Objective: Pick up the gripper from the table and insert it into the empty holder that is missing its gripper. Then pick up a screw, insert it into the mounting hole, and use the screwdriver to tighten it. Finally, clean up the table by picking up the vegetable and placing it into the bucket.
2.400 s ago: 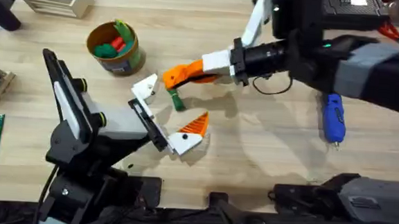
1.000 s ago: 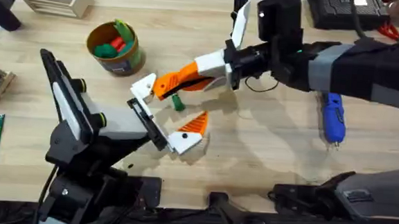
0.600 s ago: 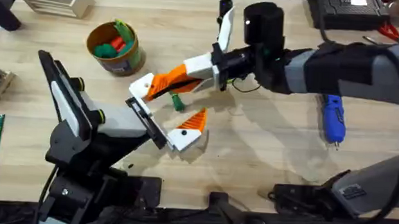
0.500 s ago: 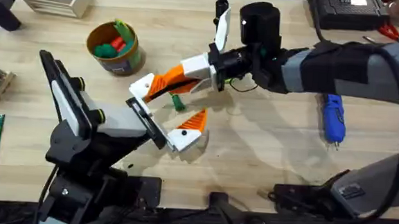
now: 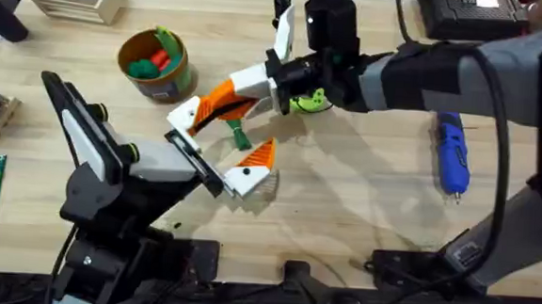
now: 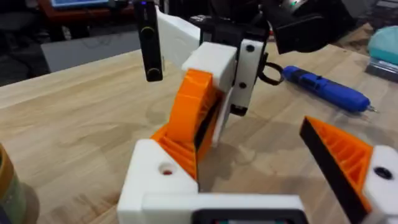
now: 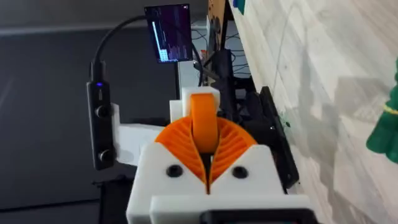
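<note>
While my right gripper (image 5: 208, 106) pinches the ridged orange gripper (image 6: 194, 112) between its orange fingers, I press that wedge against the blocky white holder (image 6: 158, 180) on my left gripper (image 5: 216, 151), whose fingers stand wide apart. Just beside them, the slim green vegetable (image 5: 239, 135) lies on the pale plank table (image 5: 362, 205).
</note>
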### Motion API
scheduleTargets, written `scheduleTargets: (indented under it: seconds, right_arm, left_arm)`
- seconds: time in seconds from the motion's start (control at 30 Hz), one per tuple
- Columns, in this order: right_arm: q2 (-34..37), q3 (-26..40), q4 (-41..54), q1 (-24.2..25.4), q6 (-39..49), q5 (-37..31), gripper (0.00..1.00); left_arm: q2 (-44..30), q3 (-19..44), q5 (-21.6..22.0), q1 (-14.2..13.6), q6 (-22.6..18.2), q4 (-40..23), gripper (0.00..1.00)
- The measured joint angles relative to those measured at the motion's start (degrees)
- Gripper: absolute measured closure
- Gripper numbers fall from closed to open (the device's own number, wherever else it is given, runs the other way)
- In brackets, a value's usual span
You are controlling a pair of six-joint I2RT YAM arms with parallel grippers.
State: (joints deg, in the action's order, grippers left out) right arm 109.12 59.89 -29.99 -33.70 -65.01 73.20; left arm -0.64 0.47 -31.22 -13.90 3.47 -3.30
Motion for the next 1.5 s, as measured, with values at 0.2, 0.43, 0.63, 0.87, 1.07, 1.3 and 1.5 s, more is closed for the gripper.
scheduleTargets:
  seconds: [0.2, 0.43, 0.63, 0.87, 1.07, 1.3, 1.5]
  right_arm:
    - [0.56, 0.71, 0.01, -0.08, -0.46, 0.19, 0.988]
    - [0.87, 0.71, 0.28, -0.04, -0.63, 0.08, 0.807]
    - [0.89, 0.71, 0.42, 0.13, -0.61, 0.08, 0.767]
    - [1.10, 0.71, 0.21, 0.94, -0.66, -1.14, 0.559]
    - [1.64, 0.71, 0.27, 2.38, -0.80, -1.13, 0.311]
    - [1.64, 0.71, 0.23, 6.33, -0.03, -4.87, 0.207]
    - [1.64, 2.19, 0.43, 11.67, 6.07, -12.26, 0.204]
  left_arm:
    - [0.00, 0.00, 0.78, 0.01, 0.01, 0.01, 0.013]
    - [0.00, 0.00, 0.57, 0.01, -0.09, 0.03, 0.013]
    - [0.00, 0.00, 0.37, 0.01, -0.27, 0.05, 0.013]
    - [0.02, 0.00, -3.52, -0.93, -0.92, 0.07, 0.014]
    - [0.01, 0.00, -5.24, -0.97, -1.10, 0.05, 0.013]
    - [0.02, 0.00, -5.48, -0.97, -1.12, 0.05, 0.014]
    - [0.01, 0.00, -5.50, -0.97, -1.12, 0.05, 0.014]
